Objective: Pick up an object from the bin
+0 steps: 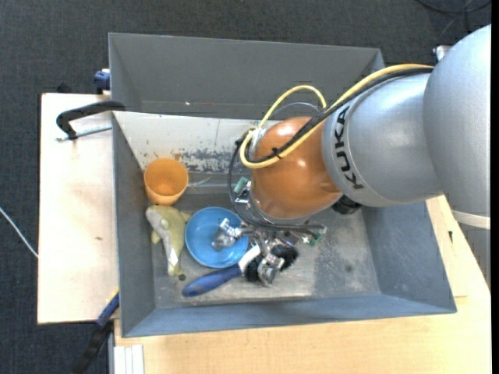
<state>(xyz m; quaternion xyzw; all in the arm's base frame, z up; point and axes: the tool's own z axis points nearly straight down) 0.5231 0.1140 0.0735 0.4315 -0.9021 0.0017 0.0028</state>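
hand [251, 248] low at the right rim of the blue bowl [204, 244], its opening impossible to tell, blue-handled tool [209, 282] just beside

**One camera, high over the grey metal bin [234, 76], tipped slightly off straight down.**

The view looks down into the bin from above and somewhat to one side. The far and right inner walls show as broad sloping faces, while the near and left walls shrink to narrow bands. The camera is close enough that the bin spans most of the width, all four rim edges in view, with dark floor [234, 6] showing past it at the top and left. The arm [405, 139] comes in from the right. Its silver body and orange wrist cover [288, 170] loom large near the lens and hide the middle of the bin's bottom.
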